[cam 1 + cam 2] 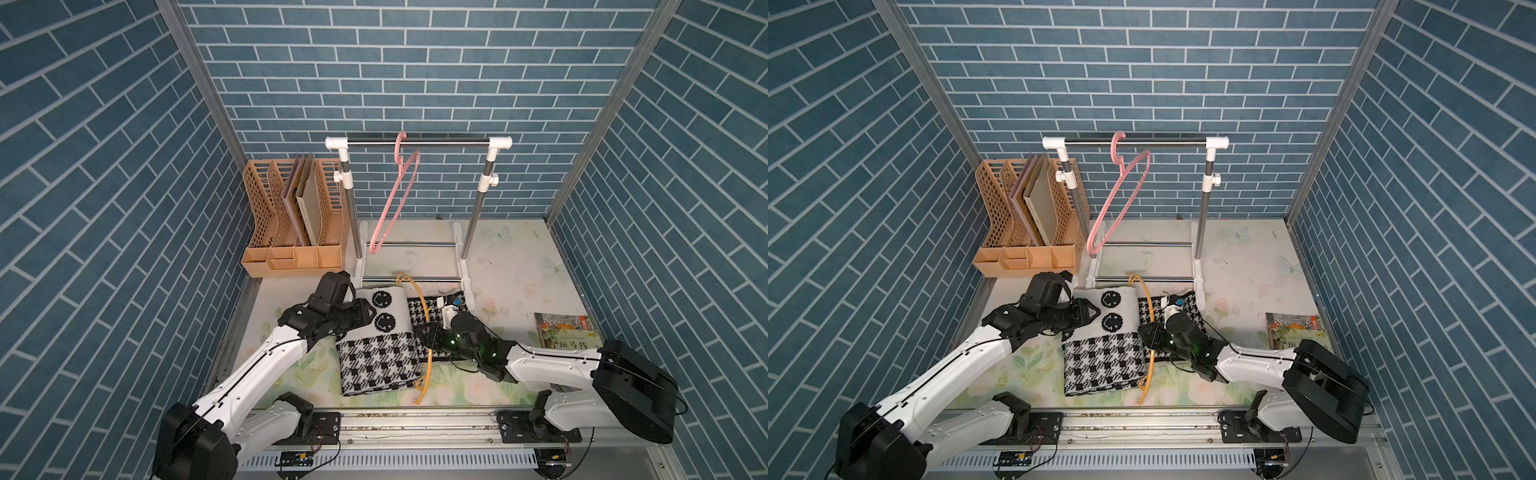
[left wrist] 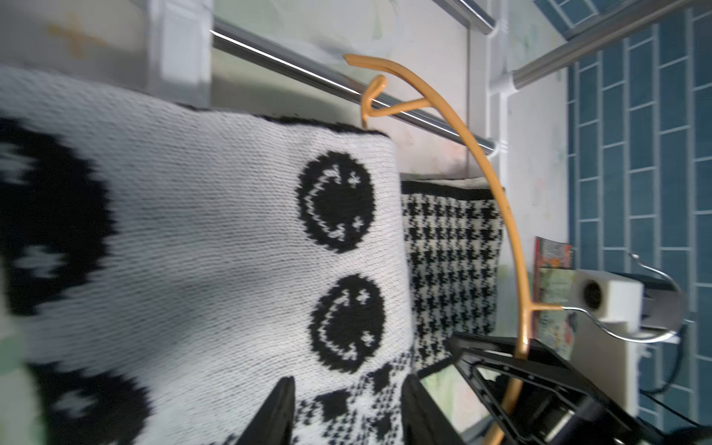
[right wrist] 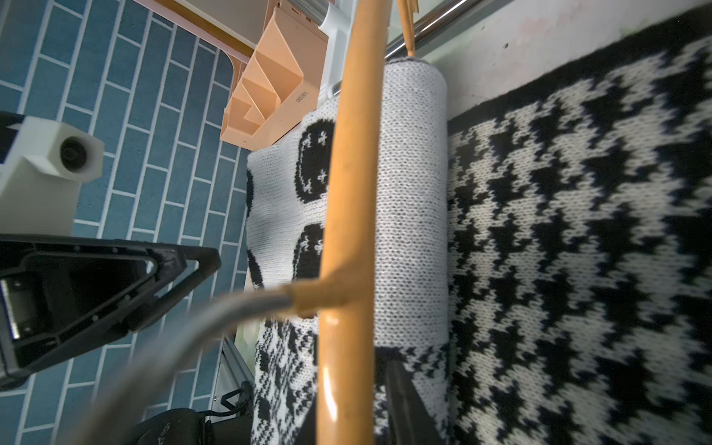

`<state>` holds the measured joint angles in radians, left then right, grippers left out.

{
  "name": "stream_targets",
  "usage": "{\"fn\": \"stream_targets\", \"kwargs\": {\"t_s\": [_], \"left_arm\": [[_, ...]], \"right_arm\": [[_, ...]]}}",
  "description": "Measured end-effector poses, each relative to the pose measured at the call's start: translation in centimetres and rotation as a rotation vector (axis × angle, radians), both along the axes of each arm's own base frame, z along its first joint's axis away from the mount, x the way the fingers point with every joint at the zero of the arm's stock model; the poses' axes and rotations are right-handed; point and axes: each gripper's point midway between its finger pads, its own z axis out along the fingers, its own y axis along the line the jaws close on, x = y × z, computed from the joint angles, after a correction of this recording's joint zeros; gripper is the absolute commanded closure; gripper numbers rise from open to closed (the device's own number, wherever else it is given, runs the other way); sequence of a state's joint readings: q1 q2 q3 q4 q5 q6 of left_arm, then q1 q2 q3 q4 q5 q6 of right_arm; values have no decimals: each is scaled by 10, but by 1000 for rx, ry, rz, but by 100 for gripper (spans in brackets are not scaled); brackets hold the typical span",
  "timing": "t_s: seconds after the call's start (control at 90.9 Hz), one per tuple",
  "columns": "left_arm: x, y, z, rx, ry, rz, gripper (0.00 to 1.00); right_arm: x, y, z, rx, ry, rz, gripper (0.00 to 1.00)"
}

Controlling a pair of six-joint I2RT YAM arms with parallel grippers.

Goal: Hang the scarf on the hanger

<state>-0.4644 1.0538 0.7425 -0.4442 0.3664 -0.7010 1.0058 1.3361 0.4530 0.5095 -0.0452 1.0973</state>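
Left gripper [image 2: 346, 389]: fingers stand parted at the scarf's smiley-face fold, with the gap empty and the knit below. No fabric is pinched.
Right gripper [image 3: 303, 312]: jaws straddle the orange hanger [image 2: 499, 196] where its neck meets the curved shoulder. A firm clamp cannot be confirmed.
Scarf [image 1: 376, 353]: lies folded on the table [image 1: 511, 266], just in front of the base of the rack [image 1: 449, 142]. None of it is raised toward the rack's top rail.
Orange hanger: sits low in front of the rack's base, with one tip near the rack's lowest front bar.
Done, as judged: the scarf appears threaded through the orange hanger. The smiley and checked half lies on one side of the shoulder and the houndstooth half passes under it to the other side. The fold runs where the lower bar should be, but that bar is hidden.
Left to do, as judged: even out the two halves, then lift hanger and scarf together clear of the table, perhaps onto the rack's rail.
Pink hanger [image 1: 398, 146]: hooked on the rack's top rail, bare, with no cloth on it.
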Motion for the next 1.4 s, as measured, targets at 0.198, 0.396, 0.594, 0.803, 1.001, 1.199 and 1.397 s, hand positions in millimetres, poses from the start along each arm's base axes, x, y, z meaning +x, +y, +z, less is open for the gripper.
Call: {"fn": "stream_targets", "kwargs": {"t_s": [0.198, 0.396, 0.594, 0.803, 1.001, 1.199, 1.397], "left_arm": [[-28, -38, -11, -188, 31, -127, 67], [-62, -84, 3, -271, 8, -299, 74], [-78, -95, -22, -263, 53, -348, 80], [-104, -75, -84, -183, 193, -340, 83], [-115, -73, -90, -195, 202, -365, 80], [-114, -75, -86, -193, 195, -369, 78], [-99, -95, -40, -265, 109, -408, 79]], "right_arm": [[-1, -2, 5, 15, -13, 0, 85], [-1, -2, 6, 23, -18, 3, 88], [-1, -1, 6, 28, -19, 5, 91], [-2, 0, 6, 30, -19, 7, 92], [-2, 0, 6, 30, -18, 8, 92], [-2, 1, 5, 31, -15, 15, 92], [-4, -2, 3, 30, -13, 15, 93]]}}
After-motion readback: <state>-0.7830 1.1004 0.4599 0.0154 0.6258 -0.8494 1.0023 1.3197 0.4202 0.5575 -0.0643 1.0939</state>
